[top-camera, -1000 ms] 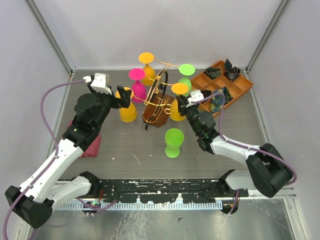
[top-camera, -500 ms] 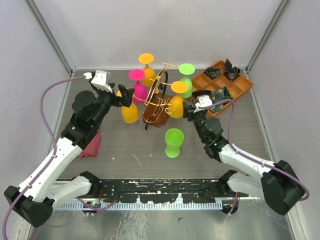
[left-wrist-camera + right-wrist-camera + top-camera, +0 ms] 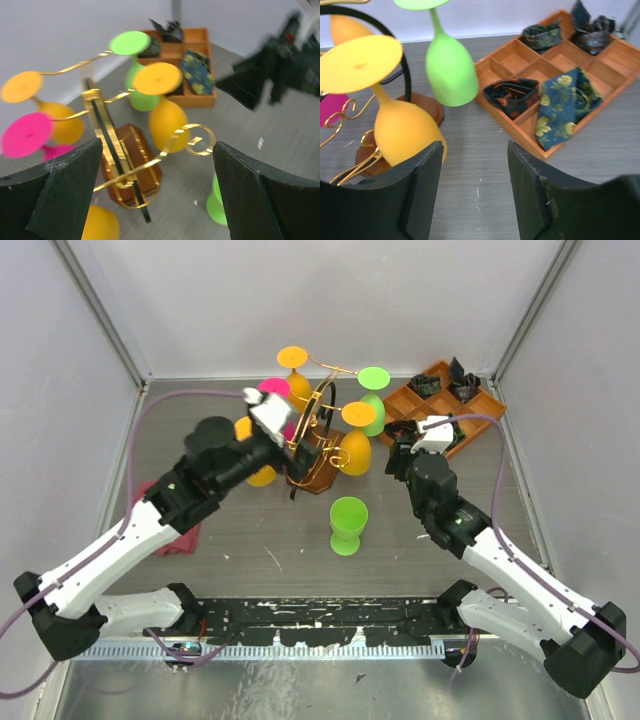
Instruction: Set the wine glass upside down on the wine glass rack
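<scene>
The gold wire wine glass rack (image 3: pixel 315 445) on its brown base stands mid-table. Orange (image 3: pixel 352 452), green (image 3: pixel 373 410) and pink (image 3: pixel 272 390) glasses hang on it upside down. Another green wine glass (image 3: pixel 348 525) stands on its foot in front of the rack. My left gripper (image 3: pixel 275 425) is open and empty above the rack's left side. In its wrist view the rack (image 3: pixel 120 160) and a free scroll arm (image 3: pixel 200 142) lie between its jaws (image 3: pixel 157 165). My right gripper (image 3: pixel 400 445) is open and empty, right of the hanging orange glass (image 3: pixel 405 130).
An orange compartment tray (image 3: pixel 480 420) with folded cloths sits at the back right, and it also shows in the right wrist view (image 3: pixel 530 135). An orange glass (image 3: pixel 262 475) is partly hidden under my left gripper. A red cloth (image 3: pixel 180 530) lies at the left.
My left arm has swung right, from beside the left orange glass to over the rack. My right gripper has drawn back to the right, away from the hanging orange glass.
</scene>
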Motion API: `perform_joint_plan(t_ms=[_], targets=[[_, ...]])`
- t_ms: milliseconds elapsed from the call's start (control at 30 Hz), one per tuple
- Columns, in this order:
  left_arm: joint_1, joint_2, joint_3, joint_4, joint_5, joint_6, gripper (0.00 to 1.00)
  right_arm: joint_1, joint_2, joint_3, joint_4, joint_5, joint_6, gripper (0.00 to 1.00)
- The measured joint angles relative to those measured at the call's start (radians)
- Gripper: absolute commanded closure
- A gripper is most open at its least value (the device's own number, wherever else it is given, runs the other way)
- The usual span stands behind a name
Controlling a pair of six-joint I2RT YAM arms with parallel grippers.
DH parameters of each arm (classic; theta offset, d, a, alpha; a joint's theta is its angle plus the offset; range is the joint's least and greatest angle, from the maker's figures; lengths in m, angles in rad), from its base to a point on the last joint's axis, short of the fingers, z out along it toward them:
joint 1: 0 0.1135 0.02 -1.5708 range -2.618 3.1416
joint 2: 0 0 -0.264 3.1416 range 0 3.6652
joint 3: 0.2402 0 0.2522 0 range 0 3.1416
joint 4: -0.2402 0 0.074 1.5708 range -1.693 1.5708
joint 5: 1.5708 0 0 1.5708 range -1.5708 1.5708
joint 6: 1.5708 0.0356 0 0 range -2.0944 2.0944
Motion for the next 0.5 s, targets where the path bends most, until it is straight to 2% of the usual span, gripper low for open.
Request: perform_joint_plan(t_ms=[133,333,500], targets=[[-0.161,0.045,0.014,-0.062,-0.036,0.076,0.02,0.000,0.002,0.128,-0.233,0.088,0.099,0.23],[-0.304,0.048,0.018,-0.158,-0.063,0.123,0.02,-0.010,0.040,0.207,-0.515,0.150,0.221,0.18],[-0.418,0.084,0.035,-0.254,-0.093,0.137,0.00,-0.032,0.013,0.180,-0.609,0.144,0.274,0.18]])
